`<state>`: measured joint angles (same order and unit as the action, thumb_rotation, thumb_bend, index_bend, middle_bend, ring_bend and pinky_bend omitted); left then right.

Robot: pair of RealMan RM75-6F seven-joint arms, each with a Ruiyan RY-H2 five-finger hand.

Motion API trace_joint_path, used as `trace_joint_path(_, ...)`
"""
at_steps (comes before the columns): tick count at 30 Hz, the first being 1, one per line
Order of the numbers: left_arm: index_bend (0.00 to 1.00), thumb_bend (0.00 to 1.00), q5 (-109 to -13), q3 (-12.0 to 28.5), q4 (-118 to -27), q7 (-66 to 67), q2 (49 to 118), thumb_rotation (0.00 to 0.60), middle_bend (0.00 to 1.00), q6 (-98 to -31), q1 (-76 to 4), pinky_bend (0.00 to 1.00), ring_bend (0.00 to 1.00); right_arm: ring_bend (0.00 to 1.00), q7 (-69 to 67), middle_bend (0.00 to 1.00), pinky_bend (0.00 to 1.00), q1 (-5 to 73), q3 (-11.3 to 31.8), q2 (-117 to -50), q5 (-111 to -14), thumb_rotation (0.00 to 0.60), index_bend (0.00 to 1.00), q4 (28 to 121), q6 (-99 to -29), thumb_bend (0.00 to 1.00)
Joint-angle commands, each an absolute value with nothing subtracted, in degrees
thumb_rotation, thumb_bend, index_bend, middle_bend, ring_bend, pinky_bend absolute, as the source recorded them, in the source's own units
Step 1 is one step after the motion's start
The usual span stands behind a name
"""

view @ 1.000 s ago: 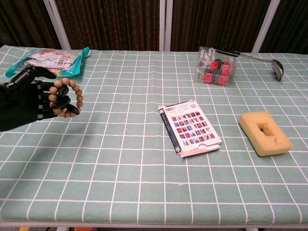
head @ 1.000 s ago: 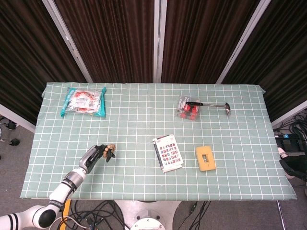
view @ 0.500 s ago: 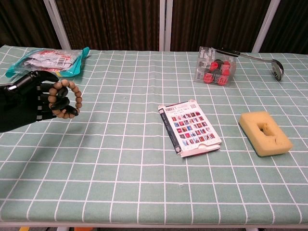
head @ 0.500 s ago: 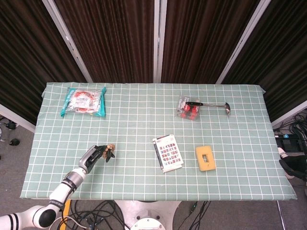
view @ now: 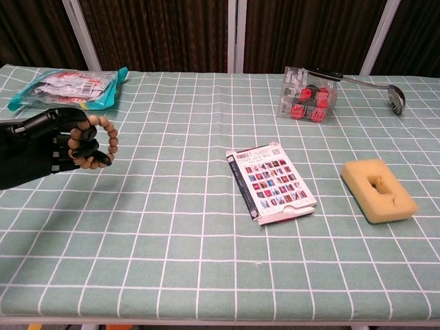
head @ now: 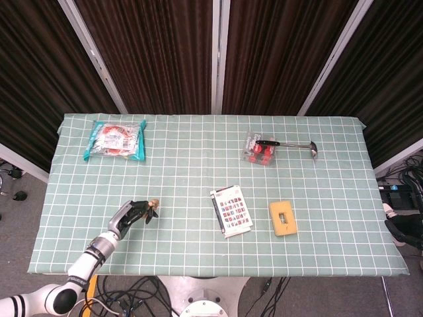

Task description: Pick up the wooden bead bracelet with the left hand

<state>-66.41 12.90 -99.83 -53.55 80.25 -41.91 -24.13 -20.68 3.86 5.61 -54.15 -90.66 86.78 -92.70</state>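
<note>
The green checked tablecloth (view: 206, 227) carried a snack packet (view: 69, 86) at the far left, a card of stickers (view: 273, 181) and a yellow sponge (view: 379, 190) nearer the middle and right. The black left hand (view: 41, 146) was raised above the cloth at its left front, fingers curled around the wooden bead bracelet (view: 103, 141), grasping it clear of the cloth. The right hand showed at the right edge of the head view.
</note>
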Motion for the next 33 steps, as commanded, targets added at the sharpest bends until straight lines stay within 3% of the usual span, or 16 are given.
trace_joint_path(1,0.66,0.6,-66.73,12.96,-99.96,-53.68,80.17,0.384,0.75,-41.9,-24.08,0.12,0.44,0.0,-20.66,0.02,0.0,3.86,5.64,-54.11,-90.65,0.6,0.0,86.83,-92.72,0.1)
trace_joint_path(10,0.62,0.67,-68.51,12.89,-99.95,-54.28,80.13,0.377,0.7,-42.11,-23.95,0.12,0.42,0.0,-20.71,0.02,0.0,3.65,5.68,-53.99,-90.65,0.6,0.0,86.93,-93.08,0.1)
trace_joint_path(17,0.55,0.73,-70.17,12.63,-99.54,-55.65,80.09,0.408,0.63,-41.8,-24.06,0.12,0.38,0.0,-20.72,0.02,0.0,3.72,5.72,-53.99,-90.62,0.6,0.0,86.99,-92.96,0.1)
trace_joint_path(33,0.49,0.91,-73.22,11.61,-98.82,-58.38,79.99,0.488,0.58,-41.77,-24.42,0.12,0.35,0.0,-20.56,0.02,0.0,3.79,5.81,-53.95,-90.46,0.6,0.0,87.13,-92.75,0.1)
